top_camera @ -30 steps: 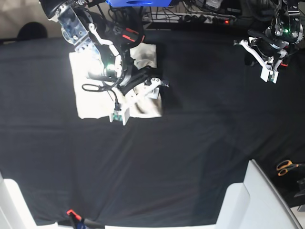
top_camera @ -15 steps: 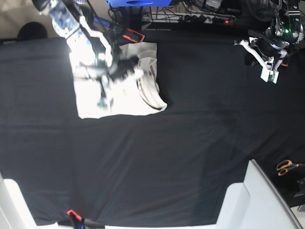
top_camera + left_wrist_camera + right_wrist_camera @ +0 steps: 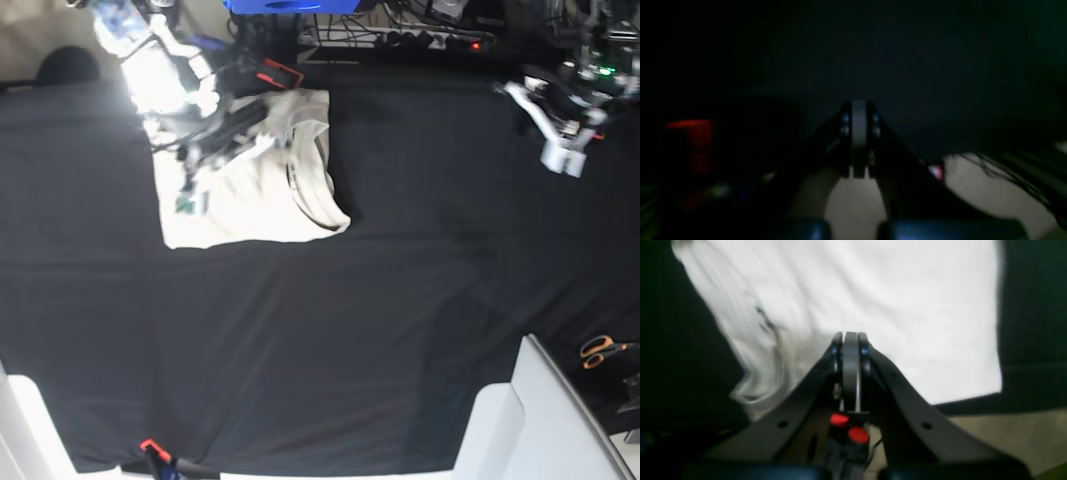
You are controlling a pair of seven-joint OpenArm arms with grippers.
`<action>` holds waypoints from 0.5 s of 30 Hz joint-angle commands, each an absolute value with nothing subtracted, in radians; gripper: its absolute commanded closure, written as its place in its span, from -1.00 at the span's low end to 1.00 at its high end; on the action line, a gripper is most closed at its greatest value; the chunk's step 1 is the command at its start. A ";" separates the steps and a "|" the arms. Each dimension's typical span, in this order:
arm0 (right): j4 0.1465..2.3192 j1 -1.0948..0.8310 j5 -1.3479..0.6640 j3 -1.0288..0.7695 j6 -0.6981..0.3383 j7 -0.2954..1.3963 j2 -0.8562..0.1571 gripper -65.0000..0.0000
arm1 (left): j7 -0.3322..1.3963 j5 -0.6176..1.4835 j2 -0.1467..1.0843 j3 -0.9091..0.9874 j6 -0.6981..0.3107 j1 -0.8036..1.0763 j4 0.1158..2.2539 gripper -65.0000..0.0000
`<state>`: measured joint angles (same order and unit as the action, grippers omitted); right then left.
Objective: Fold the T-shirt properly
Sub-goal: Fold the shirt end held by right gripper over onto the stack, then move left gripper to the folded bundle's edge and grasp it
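The black-and-white right gripper [image 3: 193, 203] hangs over the cream cotton T-shirt [image 3: 245, 205], fingers clenched on nothing, the cloth spreading beneath and to both sides of them! Well apart, the black-and-white left gripper [image 3: 563, 160] is clenched too, above black cloth [image 3: 420, 300].

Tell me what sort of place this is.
Probably a robotics lab or workshop: two robot arms are mounted at a table spread with black cloth, a pale T-shirt lies on it, and orange-handled scissors sit at the side.
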<state>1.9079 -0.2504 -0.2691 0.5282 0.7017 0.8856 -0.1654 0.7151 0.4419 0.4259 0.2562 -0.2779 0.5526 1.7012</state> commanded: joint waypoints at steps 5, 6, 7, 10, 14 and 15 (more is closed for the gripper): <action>1.952 -0.243 -0.266 0.321 0.698 0.943 -0.163 0.97 | 0.762 0.447 0.389 0.111 -0.278 0.490 1.761 1.00; 1.948 -0.246 -0.266 0.288 0.698 0.943 -0.165 0.97 | 0.812 0.449 0.375 0.090 -0.278 0.456 1.771 1.00; 1.946 -0.251 -0.266 0.252 0.698 0.944 -0.165 0.97 | 0.869 0.449 0.358 0.079 -0.278 0.429 1.779 1.00; 1.945 -0.275 -0.266 0.160 0.568 0.944 -0.165 0.97 | 0.954 0.449 0.298 0.068 -0.278 0.371 1.790 0.47; 1.945 -0.298 -0.265 0.085 0.453 0.944 -0.160 0.98 | 0.958 0.533 0.229 0.064 -0.278 0.318 1.784 -0.12; 1.945 -0.303 -0.265 0.076 0.453 0.944 -0.160 0.98 | 0.958 0.578 0.226 0.053 -0.280 0.306 1.779 -0.16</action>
<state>1.9285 -0.3054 -0.2615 0.0769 0.4591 0.9573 -0.1574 0.9726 0.5835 0.2165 0.0467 -0.2779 0.3191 1.7641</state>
